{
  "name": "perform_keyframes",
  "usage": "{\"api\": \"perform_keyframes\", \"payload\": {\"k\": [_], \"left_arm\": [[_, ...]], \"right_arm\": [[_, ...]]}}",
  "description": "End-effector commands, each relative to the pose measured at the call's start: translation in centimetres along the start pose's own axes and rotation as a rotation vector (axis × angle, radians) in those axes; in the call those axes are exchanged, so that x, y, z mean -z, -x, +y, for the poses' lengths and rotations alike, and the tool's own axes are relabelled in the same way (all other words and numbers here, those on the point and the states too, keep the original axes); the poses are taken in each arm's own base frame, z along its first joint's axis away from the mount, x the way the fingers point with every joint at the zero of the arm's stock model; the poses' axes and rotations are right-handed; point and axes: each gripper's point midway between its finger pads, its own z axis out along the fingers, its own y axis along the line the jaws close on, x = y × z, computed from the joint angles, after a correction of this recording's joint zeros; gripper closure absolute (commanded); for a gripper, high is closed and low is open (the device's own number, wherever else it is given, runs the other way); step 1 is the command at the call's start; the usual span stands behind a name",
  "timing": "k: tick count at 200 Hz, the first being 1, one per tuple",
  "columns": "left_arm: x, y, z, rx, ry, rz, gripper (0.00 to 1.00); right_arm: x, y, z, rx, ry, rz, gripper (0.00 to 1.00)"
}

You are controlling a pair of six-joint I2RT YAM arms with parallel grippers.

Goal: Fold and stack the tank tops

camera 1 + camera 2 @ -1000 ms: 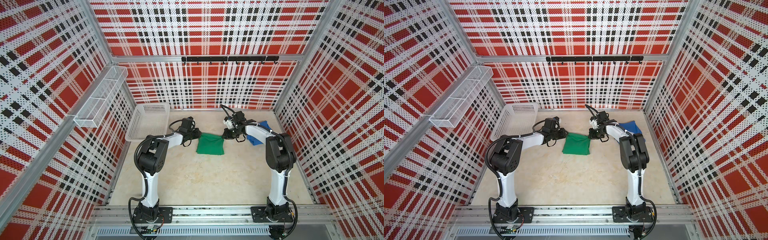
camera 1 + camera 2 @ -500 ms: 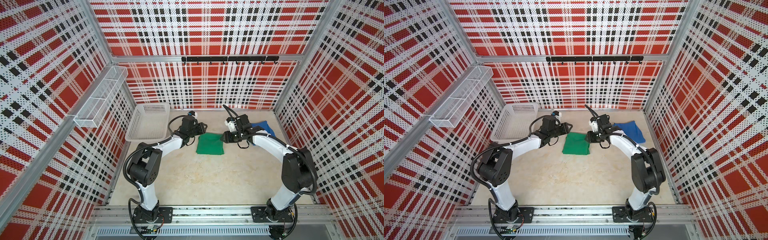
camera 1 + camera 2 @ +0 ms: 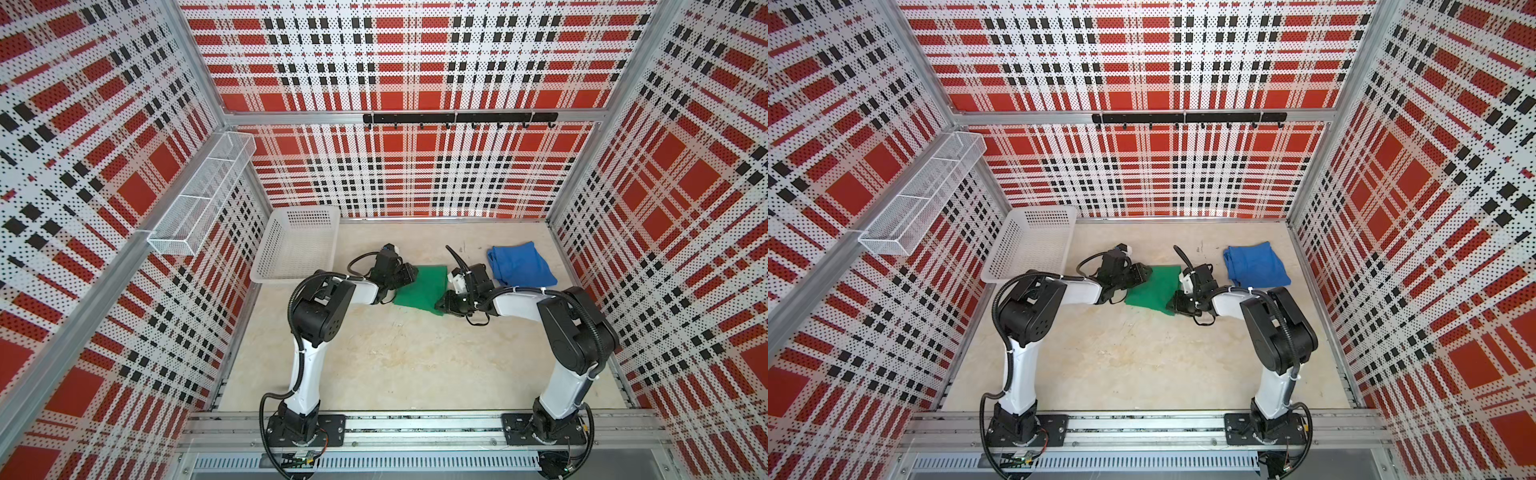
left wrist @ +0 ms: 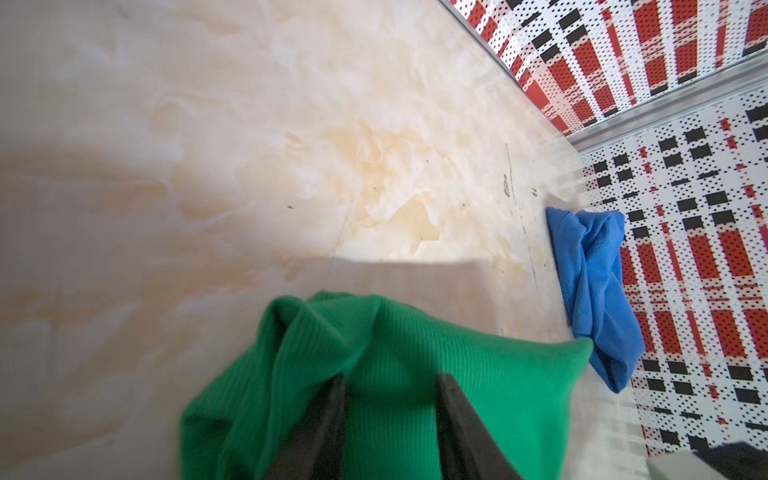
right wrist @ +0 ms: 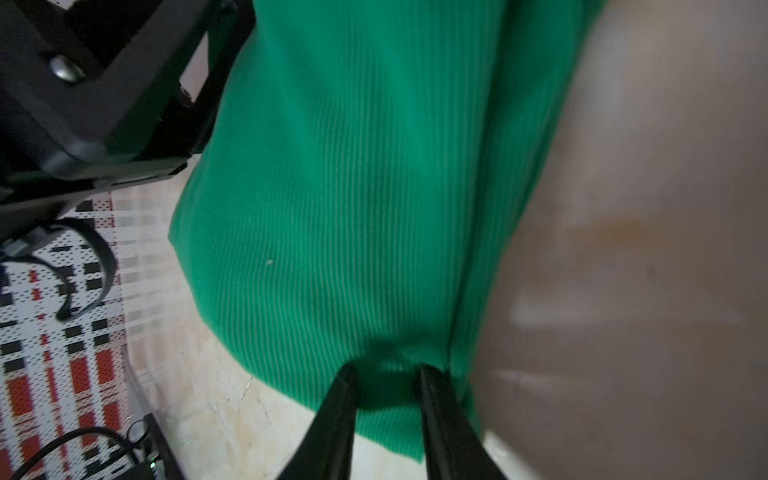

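Observation:
The green tank top (image 3: 422,286) (image 3: 1152,286) lies folded into a small slanted rectangle mid-table. My left gripper (image 3: 409,272) (image 4: 390,386) is at its far left corner. The jaws stand narrowly apart with ribbed green cloth (image 4: 415,345) bunched between them. My right gripper (image 3: 442,305) (image 5: 386,372) is at the near right corner, its tips apart over the green cloth (image 5: 353,187). The blue tank top (image 3: 519,266) (image 4: 594,282) lies crumpled at the back right, apart from both grippers.
A white perforated basket (image 3: 305,210) stands at the back left beside my left arm. A wire shelf (image 3: 199,199) hangs on the left wall and a black hook rail (image 3: 457,118) on the back wall. Plaid walls close three sides.
My right gripper slid from the green top's far right corner to its near right corner. Both arms changed their elbow pose. The green top stayed in place and now looks slightly skewed.

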Motion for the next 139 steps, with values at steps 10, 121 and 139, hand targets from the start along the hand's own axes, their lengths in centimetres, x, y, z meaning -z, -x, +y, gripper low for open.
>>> {"api": "perform_keyframes", "payload": {"k": [10, 121, 139], "left_arm": [[-0.2, -2.0, 3.5, 0.025, 0.085, 0.055, 0.60], [0.5, 2.1, -0.5, -0.021, 0.056, -0.032, 0.56], [0.6, 2.7, 0.5, -0.027, 0.097, -0.051, 0.56]], "right_arm": [[2.0, 0.4, -1.8, 0.010, -0.112, -0.030, 0.69], [-0.1, 8.7, 3.9, 0.024, 0.026, -0.178, 0.68], [-1.6, 8.1, 1.0, -0.013, -0.020, -0.159, 0.68]]}}
